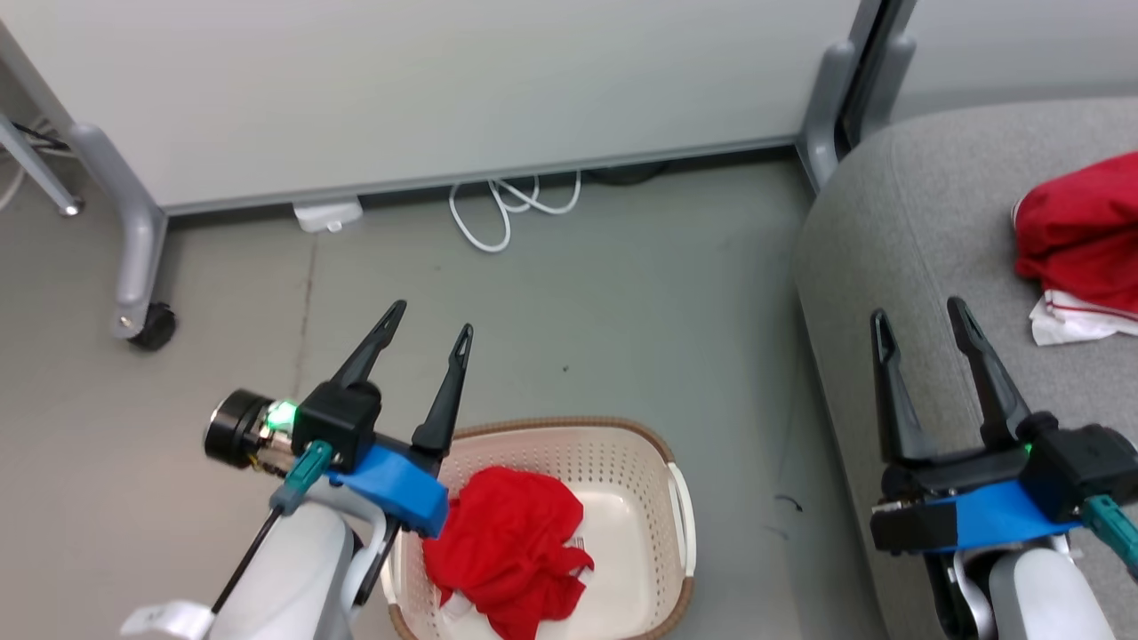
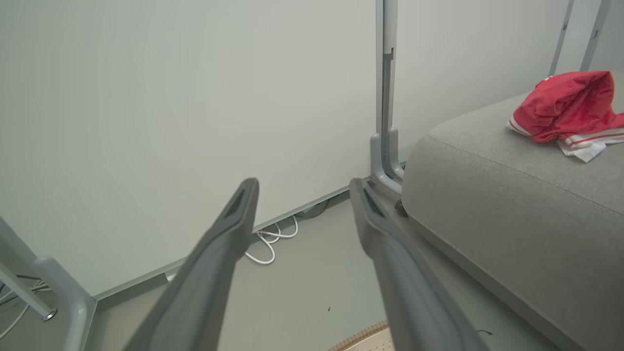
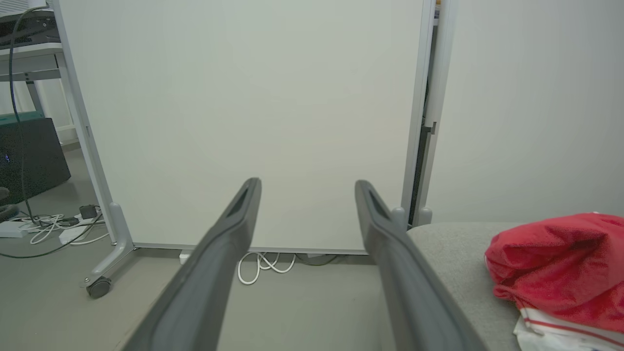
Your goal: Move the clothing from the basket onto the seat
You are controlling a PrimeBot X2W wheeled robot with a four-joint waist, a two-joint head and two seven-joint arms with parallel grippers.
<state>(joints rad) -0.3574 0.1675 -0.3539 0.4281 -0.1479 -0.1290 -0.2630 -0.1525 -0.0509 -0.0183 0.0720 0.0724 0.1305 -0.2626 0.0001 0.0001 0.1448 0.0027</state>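
1. I'd call this a lab or office test bay, not a home: tall white partition panels [image 1: 444,89] stand on grey metal feet with a castor [image 1: 153,327].
2. The floor [image 1: 622,311] is bare and grey, with a loose white cable [image 1: 507,209] coiled under the panel.
3. My right wrist view shows a metal shelf frame [image 3: 29,48], a dark box [image 3: 29,156] and tangled cords [image 3: 44,229].
4. The grey seat [image 1: 933,240] sits right beside a panel foot, and the laundry basket [image 1: 569,425] stands on that same floor.
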